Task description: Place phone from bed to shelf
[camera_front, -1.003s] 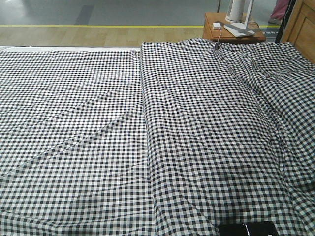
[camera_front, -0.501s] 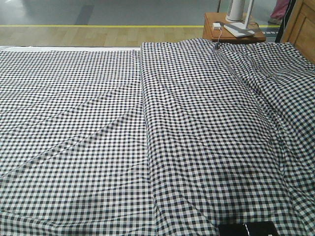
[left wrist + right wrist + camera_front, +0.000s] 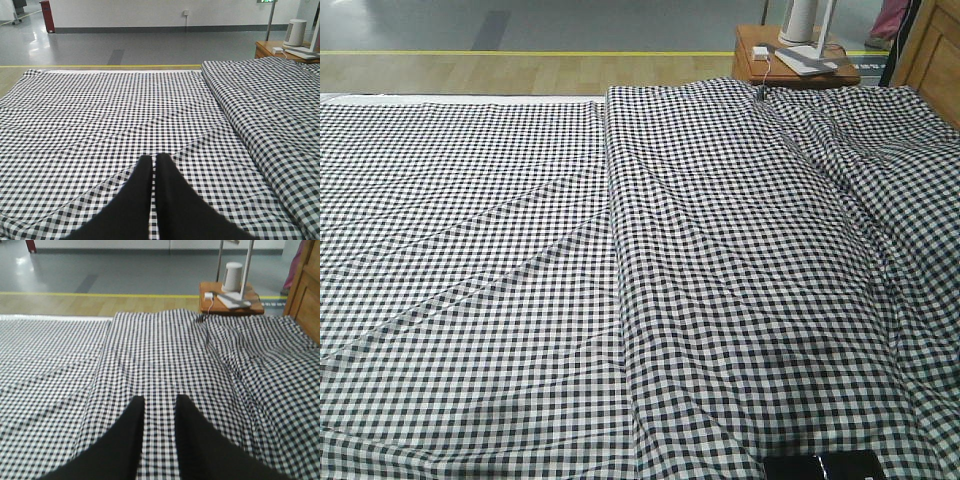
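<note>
The phone (image 3: 825,467), black and glossy, lies on the bed (image 3: 520,250) at the very bottom edge of the front view, right of centre, and is partly cut off by the frame. The bed is covered in black-and-white check cloth with a long fold down its middle. Neither wrist view shows the phone. My left gripper (image 3: 153,156) hovers over the flat cloth of the bed (image 3: 100,110), shut with nothing between its fingers. Above the raised fold of the bed (image 3: 160,350), my right gripper (image 3: 160,397) stands open and empty. The shelf is out of view.
A small orange-brown side table (image 3: 790,70) stands past the bed's far right corner, carrying a white cylinder (image 3: 233,276) and a white charger (image 3: 208,295). A brown wooden panel (image 3: 930,50) rises at the far right. Wood floor and a yellow line (image 3: 520,53) run beyond the bed.
</note>
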You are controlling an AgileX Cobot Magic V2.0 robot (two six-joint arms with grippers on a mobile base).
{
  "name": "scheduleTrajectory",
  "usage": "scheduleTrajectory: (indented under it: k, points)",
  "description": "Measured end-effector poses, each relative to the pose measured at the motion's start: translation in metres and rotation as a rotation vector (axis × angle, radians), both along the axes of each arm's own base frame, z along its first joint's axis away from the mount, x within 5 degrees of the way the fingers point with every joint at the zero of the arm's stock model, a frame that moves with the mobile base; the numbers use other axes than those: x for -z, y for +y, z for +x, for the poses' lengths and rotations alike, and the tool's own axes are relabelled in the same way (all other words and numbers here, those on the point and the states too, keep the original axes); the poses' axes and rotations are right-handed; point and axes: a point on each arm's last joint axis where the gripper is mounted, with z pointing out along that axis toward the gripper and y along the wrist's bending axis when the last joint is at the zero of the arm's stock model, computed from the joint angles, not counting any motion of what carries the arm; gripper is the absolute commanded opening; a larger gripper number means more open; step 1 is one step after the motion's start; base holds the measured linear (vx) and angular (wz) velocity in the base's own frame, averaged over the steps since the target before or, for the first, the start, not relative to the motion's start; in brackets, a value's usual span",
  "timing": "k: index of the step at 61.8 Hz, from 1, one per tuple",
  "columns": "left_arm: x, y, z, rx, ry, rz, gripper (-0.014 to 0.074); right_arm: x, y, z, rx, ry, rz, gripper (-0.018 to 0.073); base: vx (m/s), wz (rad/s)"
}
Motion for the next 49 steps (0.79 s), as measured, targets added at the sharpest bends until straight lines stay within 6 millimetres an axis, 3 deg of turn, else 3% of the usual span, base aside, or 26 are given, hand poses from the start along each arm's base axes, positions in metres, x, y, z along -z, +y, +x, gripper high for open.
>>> scheduleTrajectory:
  k: [13,20,33,49]
  points:
    - [0.0000,0.0000,0.0000,0.000,0.000,0.000,0.0001,0.0023,0.0001,0.0020,-0.001,0.019,0.000,0.0613,0.00,0.00]
    - [0.0000,0.0000,0.0000,0.000,0.000,0.000,0.0001,0.0023,0.0001,0.0020,-0.001,0.019,-0.001,0.0712,0.00,0.00]
    - [0.0000,0.0000,0.0000,0.000,0.000,0.000,0.0001,0.0043,0.0002,0.0014,-0.002,0.041,-0.002,0.0714,0.00,0.00]
    - [0.0000,0.0000,0.0000,0.000,0.000,0.000,0.0001,0.0044,0.0002,0.0013,-0.003,0.043,-0.002,0.0632,0.00,0.00]
